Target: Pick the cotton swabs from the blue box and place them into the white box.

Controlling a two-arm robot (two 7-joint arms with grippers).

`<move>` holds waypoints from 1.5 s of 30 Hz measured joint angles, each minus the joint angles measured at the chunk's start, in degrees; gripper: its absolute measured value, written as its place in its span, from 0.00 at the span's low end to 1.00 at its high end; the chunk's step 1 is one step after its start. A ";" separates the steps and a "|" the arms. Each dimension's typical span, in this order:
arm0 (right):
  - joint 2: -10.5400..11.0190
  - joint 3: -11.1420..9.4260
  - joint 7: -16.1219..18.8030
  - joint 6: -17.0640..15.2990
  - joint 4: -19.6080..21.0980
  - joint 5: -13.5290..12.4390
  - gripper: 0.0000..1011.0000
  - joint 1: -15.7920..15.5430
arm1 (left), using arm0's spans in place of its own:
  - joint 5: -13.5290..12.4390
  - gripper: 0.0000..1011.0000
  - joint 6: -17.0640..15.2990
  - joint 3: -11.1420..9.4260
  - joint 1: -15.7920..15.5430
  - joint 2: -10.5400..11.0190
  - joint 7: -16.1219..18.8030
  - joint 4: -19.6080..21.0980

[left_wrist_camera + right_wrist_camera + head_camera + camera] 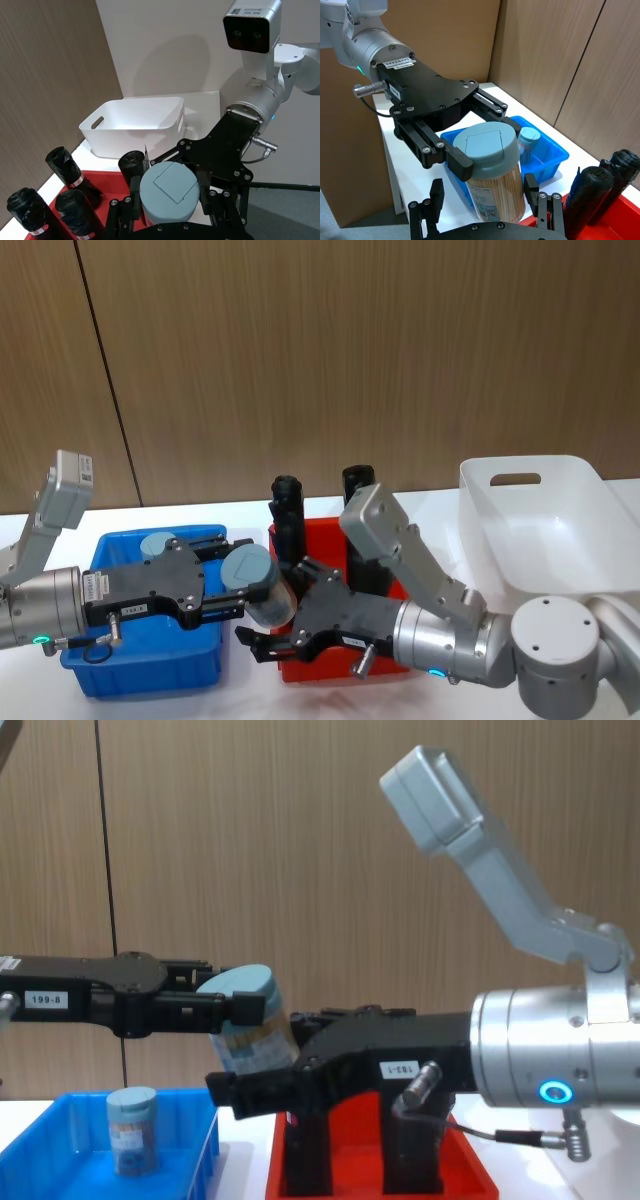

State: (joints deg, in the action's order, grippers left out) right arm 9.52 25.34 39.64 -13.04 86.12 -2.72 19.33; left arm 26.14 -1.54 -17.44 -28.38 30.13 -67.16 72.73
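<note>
Box [50,1170] left of tray [345,1170], seemingly apart

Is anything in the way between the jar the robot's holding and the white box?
Yes. The cotton swabs jar sits in the left tool, and the red tray with tall black rolls stands between it and the white box. The right tool, open around the jar, reaches over that tray too.

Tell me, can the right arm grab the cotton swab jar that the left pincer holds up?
Probably yes. The right pincer is open, with its fingers on either side of the cotton swab jar, and the left pincer grips only its lid.
</note>
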 joint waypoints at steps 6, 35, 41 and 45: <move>-0.48 0.46 -0.43 0.54 -0.75 0.36 0.99 0.42 | 0.00 0.66 0.00 0.00 0.00 0.00 0.00 0.00; -0.93 1.28 -2.25 2.24 -2.40 -0.03 0.62 1.40 | 0.00 0.88 0.00 0.00 0.00 0.00 -0.01 0.01; -0.58 1.22 -2.53 2.35 -1.99 -0.43 0.62 1.30 | 0.00 0.99 0.00 0.00 0.00 0.00 0.00 0.00; -0.17 1.01 -2.75 2.42 -1.57 -0.84 0.62 1.10 | 0.00 0.99 0.00 0.00 0.00 0.00 0.00 0.00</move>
State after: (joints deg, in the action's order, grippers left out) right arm 9.35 26.35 36.89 -10.62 84.55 -3.55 20.43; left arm 26.13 -1.54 -17.44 -28.38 30.13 -67.17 72.74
